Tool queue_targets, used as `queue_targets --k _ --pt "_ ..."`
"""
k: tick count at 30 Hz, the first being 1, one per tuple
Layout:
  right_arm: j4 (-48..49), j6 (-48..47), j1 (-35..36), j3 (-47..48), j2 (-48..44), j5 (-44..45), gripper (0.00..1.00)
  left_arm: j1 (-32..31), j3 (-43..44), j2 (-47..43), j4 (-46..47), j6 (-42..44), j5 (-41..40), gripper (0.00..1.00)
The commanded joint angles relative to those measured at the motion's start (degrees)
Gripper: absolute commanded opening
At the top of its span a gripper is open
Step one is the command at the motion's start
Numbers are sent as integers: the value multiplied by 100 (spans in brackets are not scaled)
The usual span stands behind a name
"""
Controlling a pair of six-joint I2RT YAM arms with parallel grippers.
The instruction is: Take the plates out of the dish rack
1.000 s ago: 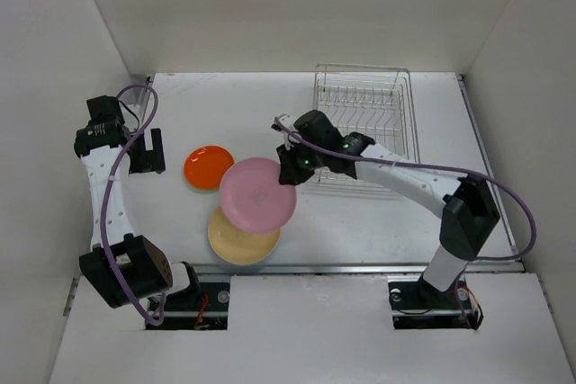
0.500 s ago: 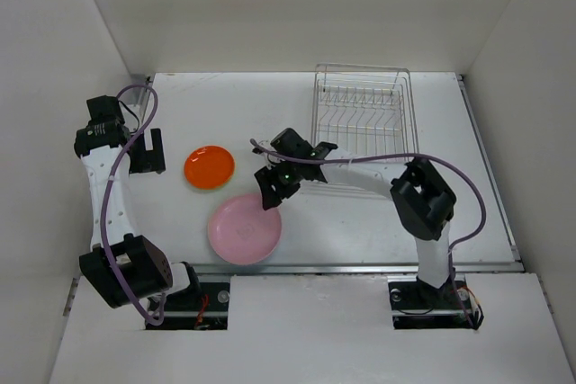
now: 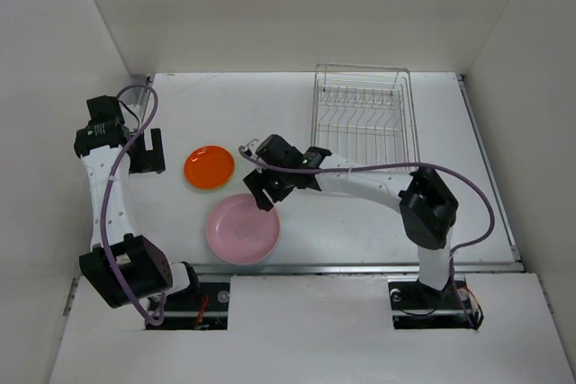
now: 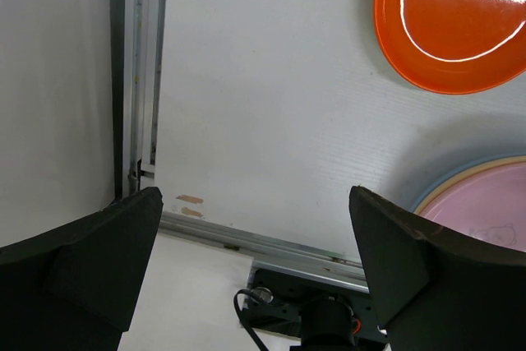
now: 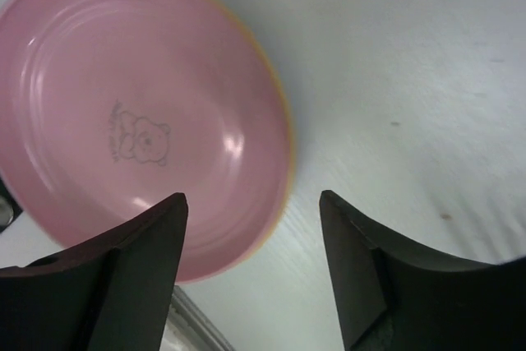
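Observation:
The pink plate [image 3: 242,228] lies flat near the table's front edge, stacked on a pale yellow-orange plate whose rim [image 5: 284,125] just shows. In the right wrist view the pink plate [image 5: 140,129] bears a small bear drawing. My right gripper [image 3: 265,193] [image 5: 251,199] hangs open over the plate's far right edge, holding nothing. The orange-red plate [image 3: 209,167] [image 4: 452,22] lies behind the stack. The wire dish rack [image 3: 364,119] stands at the back right with no plate visible in it. My left gripper [image 3: 147,152] [image 4: 255,195] is open and empty at the far left.
White walls enclose the table on three sides. A metal rail [image 4: 246,240] runs along the table's near edge, close to the pink plate [image 4: 485,211]. The right arm's cable [image 3: 486,209] loops out toward the right side.
The right gripper carried the pink plate down and left onto the yellow-orange plate, then opened and let it go. The left arm has not moved.

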Motion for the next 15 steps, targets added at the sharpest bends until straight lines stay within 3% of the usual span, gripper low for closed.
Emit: queue_targets --k 1,6,12,15 --pt "55 309 -44 -17 -1265 1457 74 27 119 -67 -42 -70 -78 96" --pt "-506 1379 -44 -185 -2445 3918 100 27 5 -234 283 -562 -594 97" --pt "-1963 2250 -44 -307 -3403 5835 100 27 -48 -286 634 -1344 -1737 100" --pt "-2580 3207 -44 -387 -3912 6775 100 27 4 -347 687 -1652 -2484 100"
